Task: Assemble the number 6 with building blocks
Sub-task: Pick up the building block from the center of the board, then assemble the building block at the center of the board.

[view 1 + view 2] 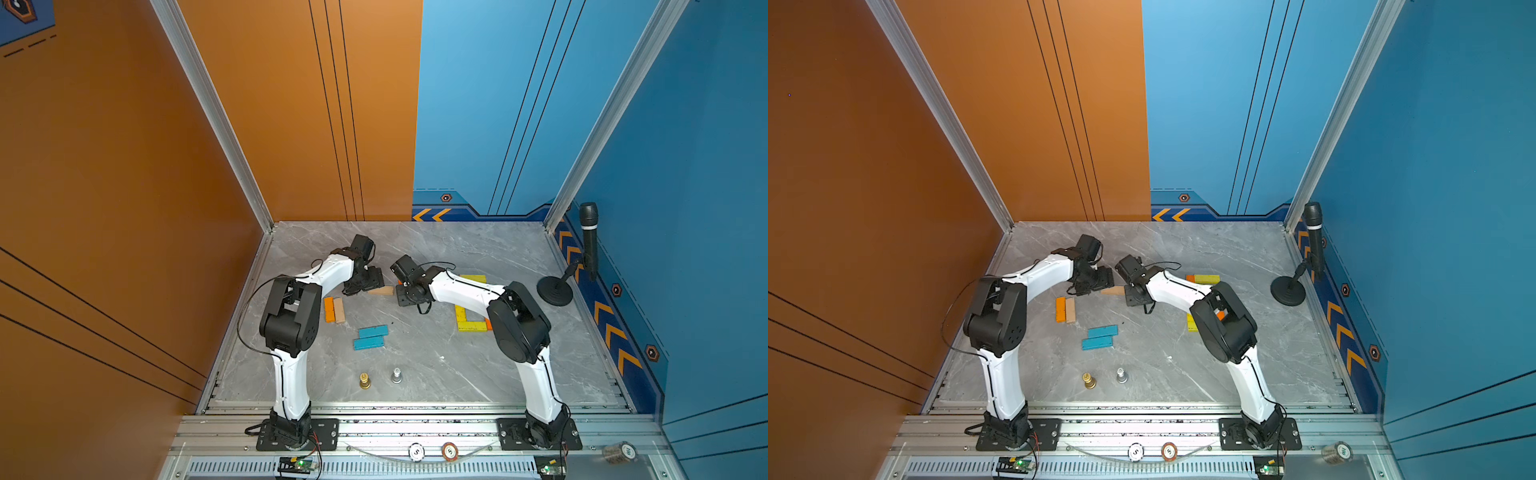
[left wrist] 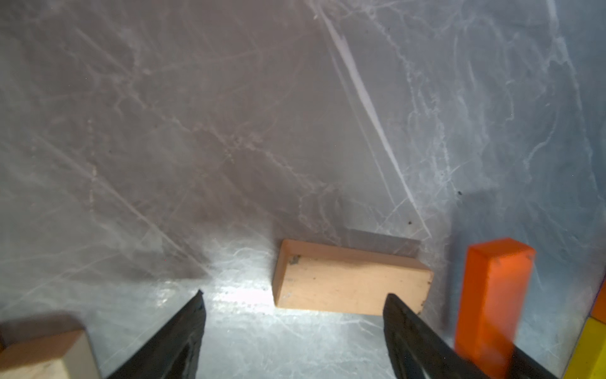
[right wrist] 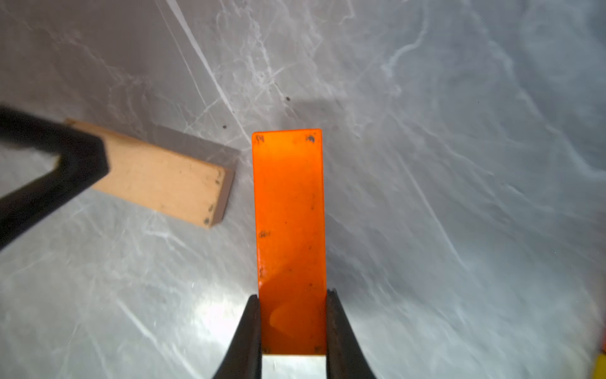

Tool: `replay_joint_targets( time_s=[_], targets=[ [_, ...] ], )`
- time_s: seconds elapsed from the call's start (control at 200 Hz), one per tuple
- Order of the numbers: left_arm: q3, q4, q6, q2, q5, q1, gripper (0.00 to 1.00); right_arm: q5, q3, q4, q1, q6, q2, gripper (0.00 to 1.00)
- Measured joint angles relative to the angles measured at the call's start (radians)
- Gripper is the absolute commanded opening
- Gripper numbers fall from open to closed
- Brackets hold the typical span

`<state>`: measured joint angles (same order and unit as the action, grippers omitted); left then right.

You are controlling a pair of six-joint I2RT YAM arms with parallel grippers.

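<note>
Clamped orange plank [image 3: 290, 229] across its width w/ rt fingers [image 3: 250, 331], near middle of counter [image 1: 436, 365], toward far edge. Held lt fingers [image 2: 178, 334] spread wide, empty, above tan plank [image 2: 351, 282] lying flat just beside orange one, not touching it. Noted second orange plank [image 1: 329, 309] + second tan plank [image 1: 339, 309] side by side nearer left edge; two teal planks [image 1: 372, 331] close together toward centre; yellow planks [image 1: 461, 318] toward right edge, partly under rt arm [image 1: 515, 324].
</note>
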<state>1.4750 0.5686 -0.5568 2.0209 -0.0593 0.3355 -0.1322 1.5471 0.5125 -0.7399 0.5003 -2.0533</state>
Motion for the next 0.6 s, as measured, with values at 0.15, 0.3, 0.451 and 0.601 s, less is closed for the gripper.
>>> replay_joint_targets(
  time_s=[0.15,0.3,0.451,0.601],
  targets=[
    [0.014,0.0,0.0,0.035,0.001,0.021,0.84,0.0,-0.109,-0.026,0.016,0.013,0.195,0.14],
    [0.037,0.004,0.003,0.054,0.008,0.044,0.83,-0.003,-0.216,-0.04,0.032,0.022,0.37,0.14],
    [0.053,0.005,-0.004,0.067,0.021,0.068,0.82,-0.003,-0.318,-0.042,0.057,0.027,0.512,0.15],
    [0.093,0.006,-0.04,0.094,0.026,0.094,0.82,-0.005,-0.377,-0.033,0.079,0.033,0.61,0.15]
  ],
)
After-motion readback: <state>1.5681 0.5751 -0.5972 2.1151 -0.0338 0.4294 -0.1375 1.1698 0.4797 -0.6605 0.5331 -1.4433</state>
